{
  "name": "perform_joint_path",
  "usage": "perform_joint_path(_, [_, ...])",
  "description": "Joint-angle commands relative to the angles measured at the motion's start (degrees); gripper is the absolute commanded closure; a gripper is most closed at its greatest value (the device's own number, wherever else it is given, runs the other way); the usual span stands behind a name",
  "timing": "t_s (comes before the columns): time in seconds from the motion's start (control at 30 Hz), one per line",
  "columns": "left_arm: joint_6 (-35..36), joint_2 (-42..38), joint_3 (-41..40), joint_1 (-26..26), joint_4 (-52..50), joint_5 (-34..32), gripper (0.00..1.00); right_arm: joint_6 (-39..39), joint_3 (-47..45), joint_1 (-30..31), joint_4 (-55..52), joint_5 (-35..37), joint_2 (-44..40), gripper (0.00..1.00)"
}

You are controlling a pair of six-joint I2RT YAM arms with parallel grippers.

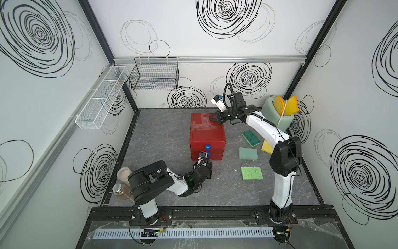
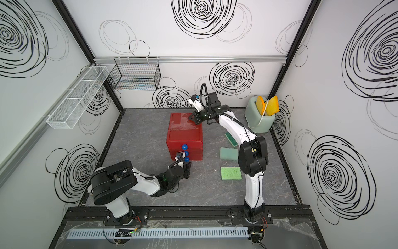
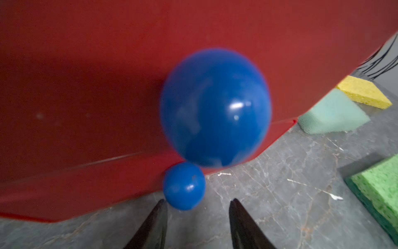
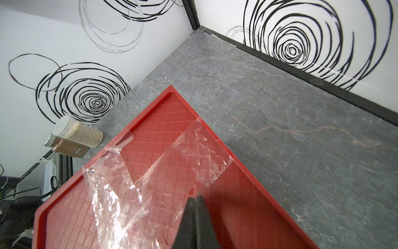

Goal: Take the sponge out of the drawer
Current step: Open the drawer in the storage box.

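Note:
A red drawer unit (image 1: 206, 133) (image 2: 185, 133) stands mid-table with its three drawers shut, each with a blue knob. The sponge in the drawer is hidden. My left gripper (image 1: 207, 165) (image 2: 187, 167) (image 3: 198, 200) is low at the unit's front. It is open, its fingertips just short of the bottom knob (image 3: 184, 186), with nothing between them. The middle knob (image 3: 215, 107) looms above it. My right gripper (image 1: 212, 118) (image 2: 190, 118) (image 4: 196, 196) is shut, its tips resting on the unit's tape-covered top (image 4: 150, 155).
Foam pads lie right of the unit: dark green (image 1: 251, 138), yellow (image 1: 267, 147), pale green (image 1: 248, 153), light green (image 1: 252, 173). A bucket with yellow things in it stands back right. Two jars (image 1: 123, 174) stand front left. Wire baskets (image 1: 155, 75) hang on the walls.

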Motion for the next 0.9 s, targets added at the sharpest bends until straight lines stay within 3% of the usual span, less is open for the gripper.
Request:
perform_joint_path(0.0, [-0.9, 1.9, 1.9, 0.5, 1.7, -3.5, 0.49, -1.1, -2.5, -0.4, -5.1, 1.4, 0.3, 0.99])
perform_joint_path(0.23, [-0.9, 4.4, 4.3, 1.2, 1.7, -4.2, 0.52, -1.1, -2.9, -0.7, -4.6, 1.0, 0.0, 0.99])
perform_joint_path(0.57, [-2.8, 3.6, 2.6, 2.6, 1.7, -4.2, 0.88, -0.8, -3.4, -1.2, -4.0, 0.7, 0.2, 0.99])
perform_joint_path(0.87, [-3.8, -0.2, -1.0, 2.9, 0.8, -4.2, 1.0, -0.6, -3.1, -1.8, -3.7, 0.7, 0.6, 0.99])
